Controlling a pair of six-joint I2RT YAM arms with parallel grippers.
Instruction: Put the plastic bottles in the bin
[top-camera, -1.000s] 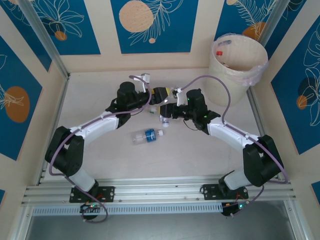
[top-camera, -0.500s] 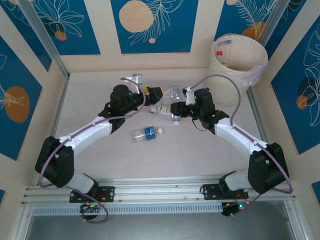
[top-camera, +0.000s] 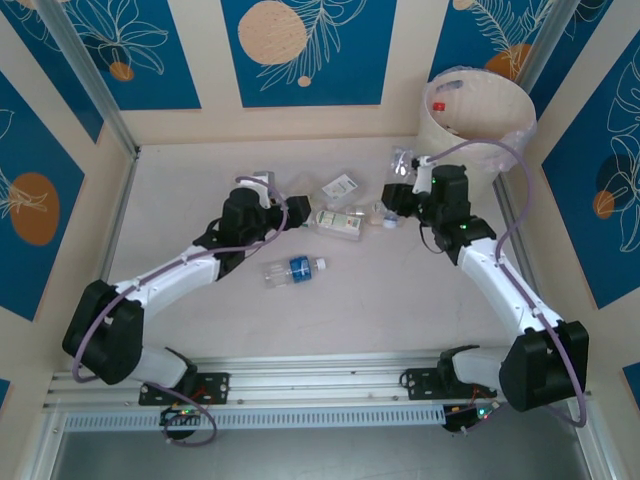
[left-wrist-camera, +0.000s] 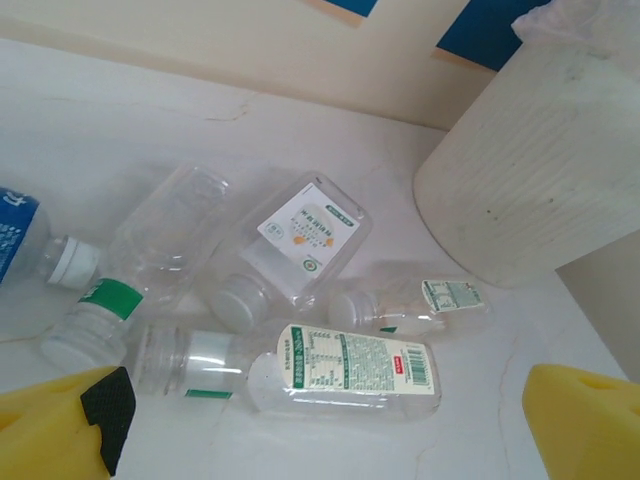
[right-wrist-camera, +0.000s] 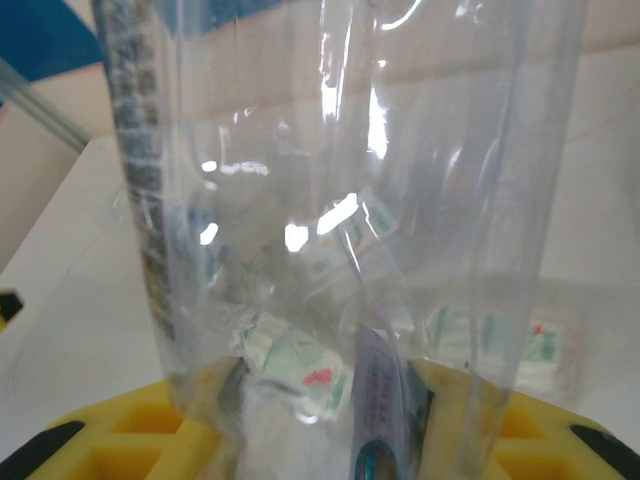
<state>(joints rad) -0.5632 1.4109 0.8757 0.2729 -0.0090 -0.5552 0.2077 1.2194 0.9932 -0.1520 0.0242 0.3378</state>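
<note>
The thin clear bottle (right-wrist-camera: 340, 200) pinched by the right end effector (right-wrist-camera: 320, 430) may be squeezed loose and dropped beside the bin (top-camera: 455, 150).

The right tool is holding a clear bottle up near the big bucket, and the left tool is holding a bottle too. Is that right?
Not quite. The left tool holds nothing: the left wrist view shows its yellow fingers wide apart, with the bottles lying loose on the table below. The right tool does hold a clear bottle up near the big bucket.
</note>
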